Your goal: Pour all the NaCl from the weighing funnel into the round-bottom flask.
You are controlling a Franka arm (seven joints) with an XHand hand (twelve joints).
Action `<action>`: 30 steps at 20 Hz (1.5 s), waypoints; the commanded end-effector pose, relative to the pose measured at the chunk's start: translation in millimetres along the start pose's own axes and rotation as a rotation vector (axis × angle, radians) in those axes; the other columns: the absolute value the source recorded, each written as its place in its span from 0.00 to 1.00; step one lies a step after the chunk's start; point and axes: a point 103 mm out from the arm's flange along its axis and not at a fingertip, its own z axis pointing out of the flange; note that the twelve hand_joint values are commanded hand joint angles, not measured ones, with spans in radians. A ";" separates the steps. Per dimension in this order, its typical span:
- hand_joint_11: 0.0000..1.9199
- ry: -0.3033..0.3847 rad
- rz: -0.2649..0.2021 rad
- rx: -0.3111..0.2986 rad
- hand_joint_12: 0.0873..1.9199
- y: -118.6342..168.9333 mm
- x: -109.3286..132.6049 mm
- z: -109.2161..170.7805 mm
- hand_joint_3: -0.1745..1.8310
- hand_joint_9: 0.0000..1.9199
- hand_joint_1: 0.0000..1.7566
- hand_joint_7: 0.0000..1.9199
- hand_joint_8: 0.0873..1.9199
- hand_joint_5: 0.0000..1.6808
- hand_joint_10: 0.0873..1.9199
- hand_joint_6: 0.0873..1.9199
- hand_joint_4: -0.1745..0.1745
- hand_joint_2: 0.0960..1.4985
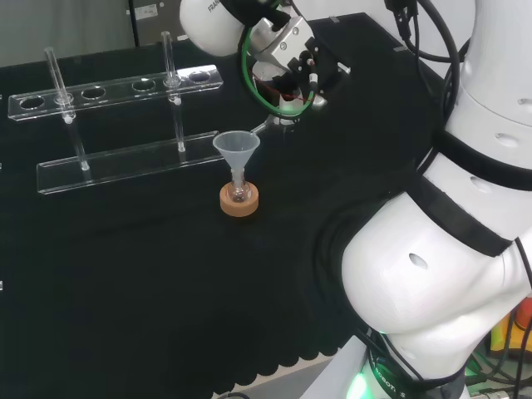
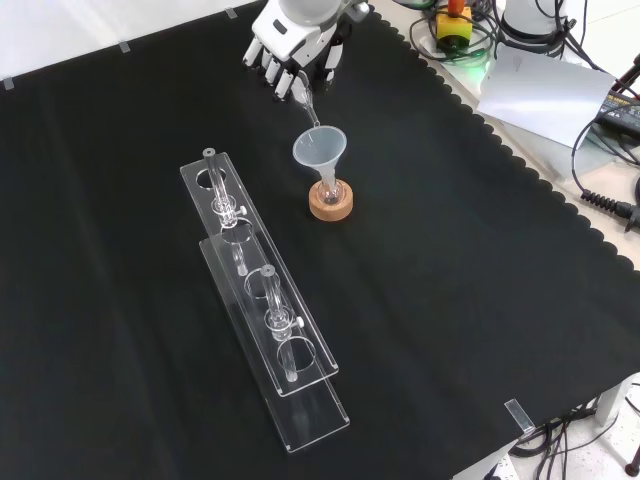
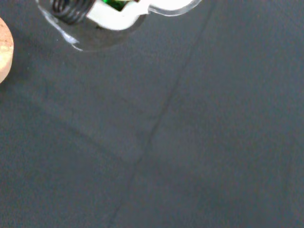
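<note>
A small round-bottom flask [image 1: 239, 194] [image 2: 330, 189] sits on a cork ring [image 1: 239, 200] [image 2: 331, 204] with a clear funnel [image 1: 236, 145] [image 2: 319, 149] in its neck. The hand [image 1: 293, 58] [image 2: 292, 48] hangs over the cloth to the funnel's right in the head view, farther off in the front view. Its fingers curl round a clear glass weighing funnel [image 1: 274, 122] [image 2: 305, 102], tilted so that its spout reaches down to the funnel's rim. Whether any salt lies in it cannot be made out. The wrist view catches the cork ring's edge [image 3: 4, 56] and a clear glass piece [image 3: 95, 33] against the cloth.
A clear plastic tube rack [image 1: 116, 125] [image 2: 262, 295] stands left of the flask in the head view, with thin glass tubes [image 1: 55, 75] upright in it. The cloth's scalloped edge [image 2: 540, 190] runs along the right in the front view. Cables and a grey sheet [image 2: 545, 85] lie beyond it.
</note>
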 end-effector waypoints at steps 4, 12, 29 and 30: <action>0.35 -0.067 -0.012 0.006 0.60 1.9 5.2 -12.2 0.35 0.62 0.60 0.53 0.25 0.64 0.15 0.48 1.00 0.51; 0.35 -0.123 -0.021 0.013 0.60 4.3 10.1 -19.4 0.35 0.62 0.60 0.53 0.25 0.64 0.15 0.48 1.00 0.51; 0.35 -0.190 -0.021 0.011 0.60 5.2 13.3 -25.9 0.36 0.62 0.60 0.53 0.24 0.64 0.14 0.48 1.00 0.51; 0.35 -0.199 -0.023 0.009 0.60 5.4 13.9 -26.9 0.36 0.62 0.60 0.53 0.24 0.64 0.14 0.48 1.00 0.51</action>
